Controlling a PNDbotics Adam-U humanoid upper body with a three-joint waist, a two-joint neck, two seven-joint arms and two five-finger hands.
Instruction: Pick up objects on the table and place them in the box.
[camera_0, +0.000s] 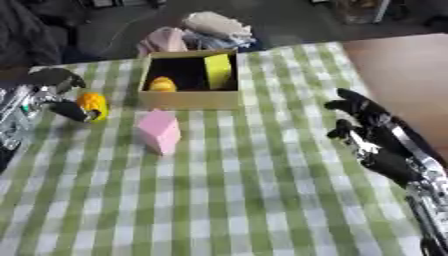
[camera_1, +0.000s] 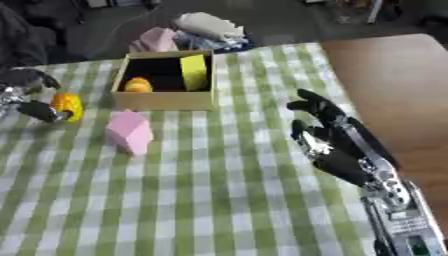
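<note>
Cardboard box (camera_0: 188, 99) sits at the far middle of the table, open top, with a yellow block (camera_0: 218, 70) standing against its right wall and a small yellow-orange rounded thing (camera_0: 161, 84) on its floor at the left. Just in front of it, apart from the box, a pink block (camera_0: 158, 131) stands on the cloth. Off to the left, the left hand (camera_0: 54, 95) has its thumb and fingers curled around an orange-yellow toy (camera_0: 94, 105), maybe a little duck, hard to say. The right hand (camera_1: 331, 137) hovers over the right side of the table, fingers spread and relaxed, holding nothing.

No readable writing or labels anywhere. Green-and-white checked tablecloth (camera_0: 254, 200) covers the table, with a bare brown wooden surface (camera_1: 394, 85) along its right. Behind the box there's a heap of pale fabric-looking stuff (camera_0: 206, 31) on a dark floor. The right eye view shows more of the right forearm.
</note>
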